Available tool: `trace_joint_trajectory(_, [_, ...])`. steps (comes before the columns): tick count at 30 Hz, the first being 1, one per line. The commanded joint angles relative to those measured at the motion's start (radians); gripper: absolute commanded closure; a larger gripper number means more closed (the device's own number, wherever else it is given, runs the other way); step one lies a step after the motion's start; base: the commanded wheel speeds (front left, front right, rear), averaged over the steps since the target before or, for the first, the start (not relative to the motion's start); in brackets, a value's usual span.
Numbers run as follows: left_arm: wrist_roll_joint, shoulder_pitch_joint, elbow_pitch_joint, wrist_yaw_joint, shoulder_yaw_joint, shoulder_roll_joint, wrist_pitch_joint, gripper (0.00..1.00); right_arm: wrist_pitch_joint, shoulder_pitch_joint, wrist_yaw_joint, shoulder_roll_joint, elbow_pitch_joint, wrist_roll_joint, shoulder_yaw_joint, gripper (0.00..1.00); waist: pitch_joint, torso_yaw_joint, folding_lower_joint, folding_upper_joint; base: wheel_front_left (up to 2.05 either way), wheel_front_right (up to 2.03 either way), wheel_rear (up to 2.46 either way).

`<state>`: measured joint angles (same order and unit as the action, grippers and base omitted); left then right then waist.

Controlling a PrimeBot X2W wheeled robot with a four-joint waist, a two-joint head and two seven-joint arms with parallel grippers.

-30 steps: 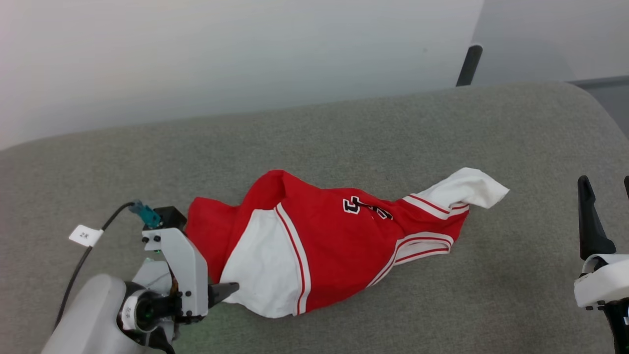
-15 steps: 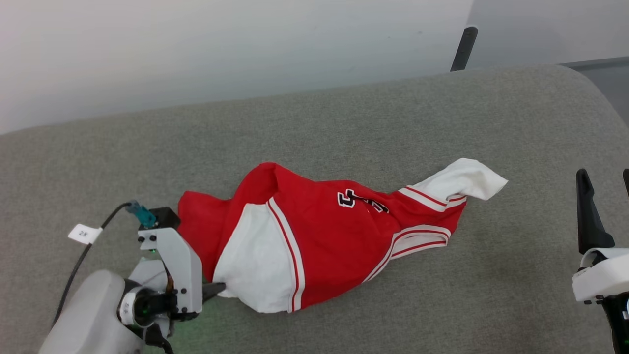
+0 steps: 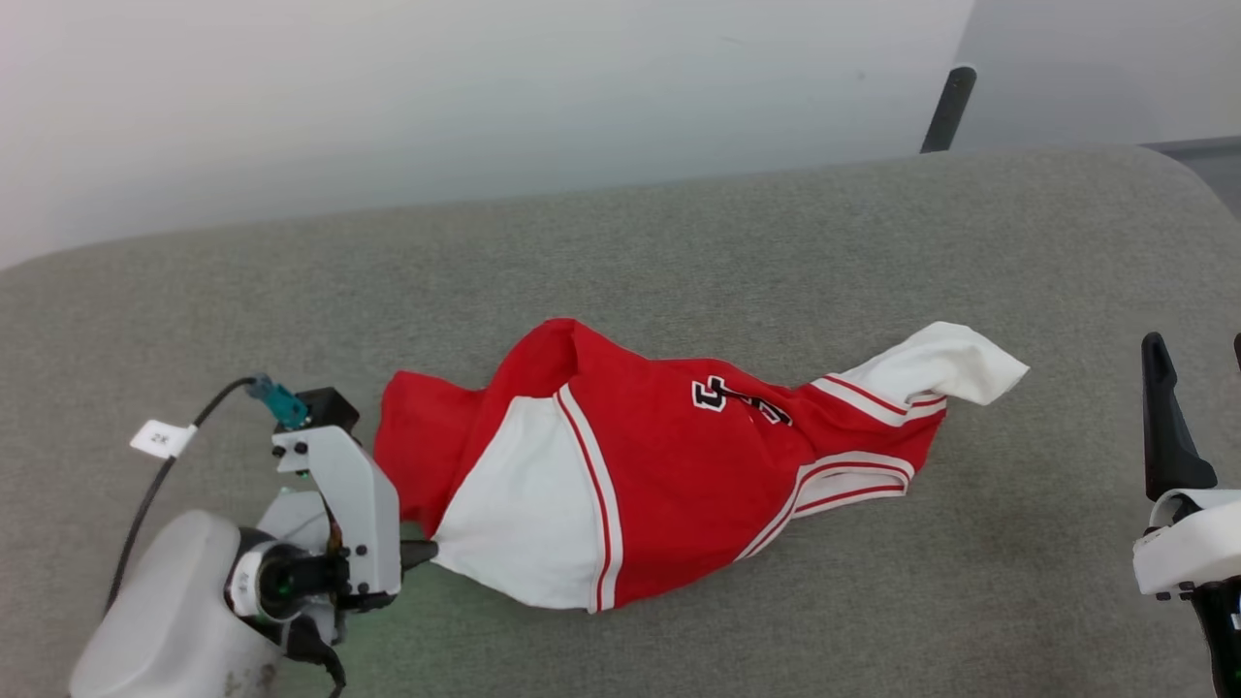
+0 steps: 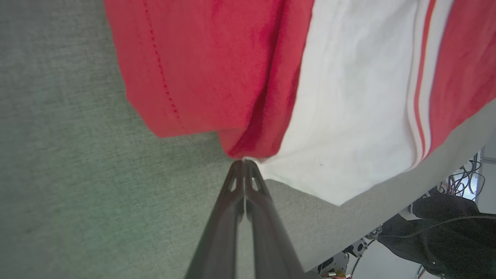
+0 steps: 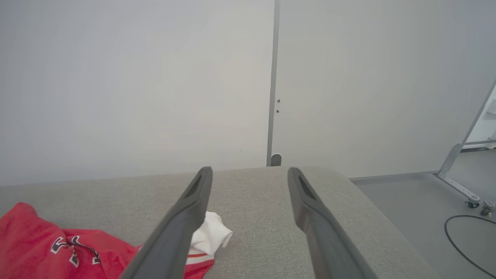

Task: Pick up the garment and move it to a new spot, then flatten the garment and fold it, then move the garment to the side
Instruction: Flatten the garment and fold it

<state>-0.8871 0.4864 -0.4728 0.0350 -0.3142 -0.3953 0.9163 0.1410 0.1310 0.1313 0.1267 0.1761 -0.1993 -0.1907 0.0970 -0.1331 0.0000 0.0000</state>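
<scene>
Folds hide most of the garment's (image 3: 669, 485) lettering (image 3: 739, 403), and the view's edge cuts off the right tool (image 3: 1194, 344).

The garment (image 3: 679, 465) lies on the cushion (image 3: 679, 242), left pincer (image 3: 425, 554) at its left edge (seemingly touching), right pincer (image 5: 249, 172) well apart.
</scene>
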Motion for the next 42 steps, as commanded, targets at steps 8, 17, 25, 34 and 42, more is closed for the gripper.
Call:
trace_joint_trajectory(8, [-0.008, -0.013, 0.086, -0.028, 0.020, -0.048, 0.028, 1.00, 0.006, -0.013, -0.001, 0.002, -0.001, 0.007, -0.003, 0.00, -0.016, 0.031, 0.0000, 0.0000, 0.00, 0.00, 0.00])
trace_joint_trajectory(17, [-0.010, -0.077, 0.242, -0.117, 0.079, -0.162, 0.090, 1.00, 0.015, -0.031, -0.001, 0.006, 0.006, 0.007, -0.008, 0.00, -0.035, 0.050, 0.0000, 0.0000, 0.00, 0.00, 0.00])
trace_joint_trajectory(25, [0.007, -0.221, 0.378, -0.231, 0.136, -0.282, 0.156, 1.00, 0.030, -0.048, -0.001, 0.010, 0.011, -0.003, -0.009, 0.00, -0.044, 0.053, 0.0000, 0.0000, 0.00, 0.00, 0.00])
trace_joint_trajectory(34, [0.039, -0.354, 0.307, -0.255, 0.147, -0.314, 0.106, 1.00, 0.048, -0.066, -0.001, -0.003, 0.019, -0.006, -0.009, 0.00, -0.042, 0.042, 0.0000, 0.0000, 0.00, 0.00, 0.00])
trace_joint_trajectory(42, [0.062, -0.341, 0.179, -0.215, 0.126, -0.292, 0.035, 1.00, 0.058, -0.081, -0.001, -0.010, 0.026, -0.004, -0.009, 0.00, -0.034, 0.034, 0.0000, 0.0000, 0.00, 0.00, 0.00])
